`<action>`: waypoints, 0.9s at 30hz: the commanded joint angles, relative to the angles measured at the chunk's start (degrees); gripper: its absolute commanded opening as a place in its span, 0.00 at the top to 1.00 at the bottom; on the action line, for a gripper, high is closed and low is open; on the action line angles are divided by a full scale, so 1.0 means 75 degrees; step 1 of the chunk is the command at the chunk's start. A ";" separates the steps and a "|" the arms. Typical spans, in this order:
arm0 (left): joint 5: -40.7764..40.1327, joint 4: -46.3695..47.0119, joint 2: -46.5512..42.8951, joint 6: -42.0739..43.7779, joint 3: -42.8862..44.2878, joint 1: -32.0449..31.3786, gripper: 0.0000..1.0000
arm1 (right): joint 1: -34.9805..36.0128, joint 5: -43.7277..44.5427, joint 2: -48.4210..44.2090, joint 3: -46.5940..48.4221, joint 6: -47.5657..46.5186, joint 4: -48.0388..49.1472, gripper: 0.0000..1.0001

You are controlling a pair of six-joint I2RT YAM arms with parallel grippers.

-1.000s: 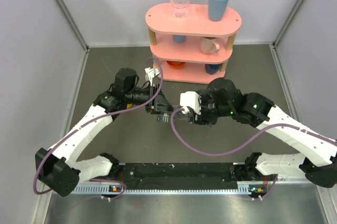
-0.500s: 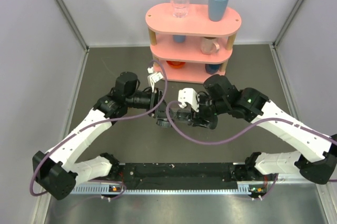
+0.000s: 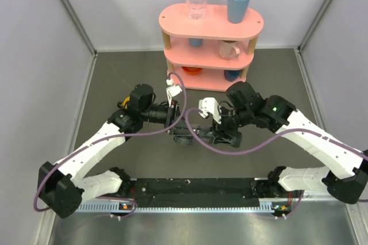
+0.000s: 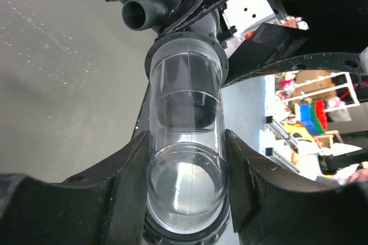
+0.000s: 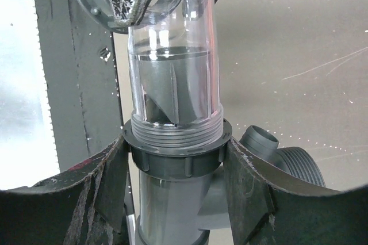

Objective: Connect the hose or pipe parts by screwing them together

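wrist cams only: translucent smoky-grey plastic tube (image 4: 184,101) seated in dark grey T-shaped pipe fitting (image 5: 172,205)
count: one each
left jaws: clamped on tube
right jaws: clamped on fitting

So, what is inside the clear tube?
Through the wall of the clear tube a dark grey slanted piece shows, just above the collar of the grey T fitting. The tube's far end is covered by the left gripper.
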 commanded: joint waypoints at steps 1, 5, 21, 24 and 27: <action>0.0843 0.0887 0.0496 -0.0989 0.0545 -0.0336 1.00 | 0.0146 -0.1125 -0.0512 -0.0080 -0.0631 0.2666 1.00; 0.0703 0.0944 0.0625 -0.2196 0.0523 -0.0336 1.00 | 0.0157 -0.0809 -0.0992 -0.0501 -0.0983 0.2666 1.00; 0.0469 0.0628 0.0919 -0.2832 0.0956 -0.0348 1.00 | 0.0181 -0.0656 -0.1111 -0.0339 -0.1254 0.2537 1.00; 0.0386 0.0884 0.0766 -0.2399 0.0898 -0.0348 1.00 | 0.0169 -0.0890 -0.1017 -0.0245 -0.1184 0.2537 1.00; 0.0538 0.1166 0.0707 -0.2024 0.0769 -0.0348 1.00 | 0.0181 -0.1124 -0.0900 -0.0104 -0.1090 0.2525 1.00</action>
